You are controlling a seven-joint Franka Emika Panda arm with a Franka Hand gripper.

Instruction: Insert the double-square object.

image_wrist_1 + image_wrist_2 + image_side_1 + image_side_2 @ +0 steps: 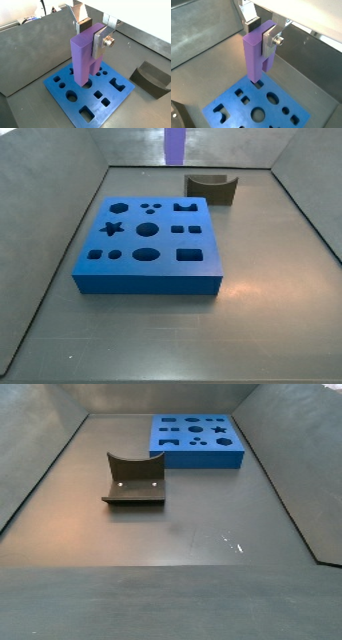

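The double-square object (83, 55) is a tall purple peg with two square prongs, hanging upright in my gripper (90, 35). The silver fingers (101, 42) are shut on its upper end, one on each side. It also shows in the other wrist view (256, 52), with my gripper (260, 32) shut on it. Its prongs hang in the air above the blue block (90, 97) with shaped holes (261, 107). In a side view only the peg's lower part (175, 146) shows at the top edge, above and behind the block (150, 243); the gripper is out of view there. The peg is out of view in the other side view.
A dark olive curved holder (210, 188) stands on the floor beside the blue block (197, 439), and also shows in the other side view (134, 479) and a wrist view (152, 79). Grey sloping walls (54, 168) surround the floor.
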